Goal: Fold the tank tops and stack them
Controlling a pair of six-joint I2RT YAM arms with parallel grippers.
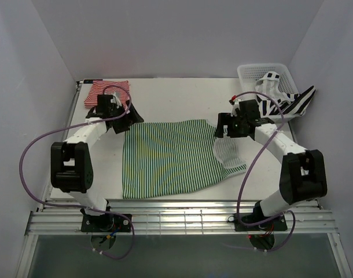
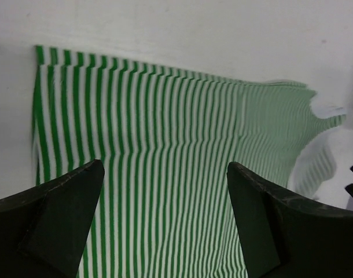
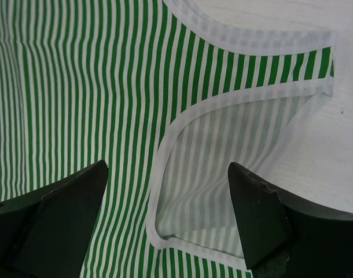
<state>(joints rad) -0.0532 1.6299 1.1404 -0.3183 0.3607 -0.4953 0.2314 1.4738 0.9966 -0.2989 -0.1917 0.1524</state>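
Observation:
The green-and-white tank top (image 1: 168, 157) lies spread flat mid-table; it fills the left wrist view (image 2: 165, 145) and the right wrist view (image 3: 95, 98). My left gripper (image 1: 130, 119) hangs open and empty over its far left corner. My right gripper (image 1: 221, 132) hangs open and empty over its armhole and strap (image 3: 246, 49) at the far right. The red-and-white tank top (image 1: 106, 92) lies folded at the far left. The black-and-white tank top (image 1: 283, 99) hangs out of the basket.
A white lattice basket (image 1: 253, 70) stands at the far right corner. White walls close in the table on three sides. A metal rail (image 1: 182, 219) runs along the near edge by the arm bases.

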